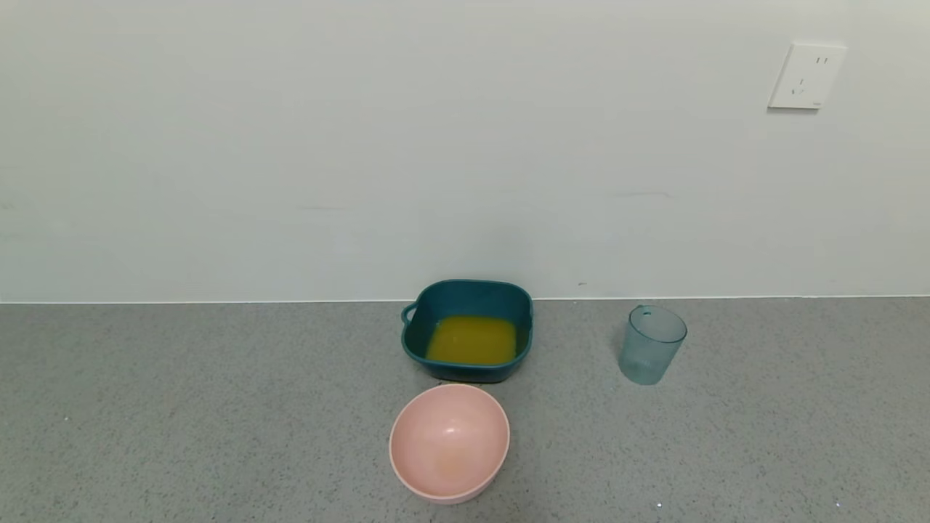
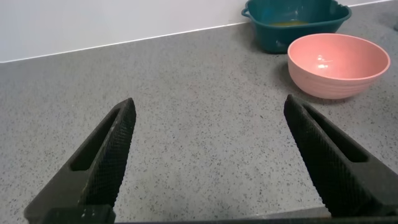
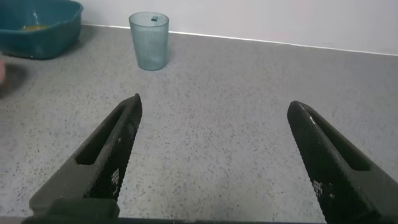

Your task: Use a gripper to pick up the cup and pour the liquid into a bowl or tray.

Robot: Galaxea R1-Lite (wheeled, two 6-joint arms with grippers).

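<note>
The pale blue-green ribbed cup (image 1: 652, 344) stands upright and looks empty on the grey counter, right of the dish; it also shows in the right wrist view (image 3: 149, 41). The dark teal square dish (image 1: 436, 301) sits by the wall and holds orange-yellow liquid (image 1: 472, 340); it shows in the left wrist view (image 2: 273, 34) and the right wrist view (image 3: 53, 31). My left gripper (image 2: 208, 109) is open and empty above bare counter. My right gripper (image 3: 214, 106) is open and empty, well short of the cup. Neither gripper shows in the head view.
A round pink bowl (image 1: 449, 441) stands empty in front of the dish, also in the left wrist view (image 2: 339, 65). A white wall with a socket (image 1: 806, 75) runs behind the counter (image 1: 182, 407).
</note>
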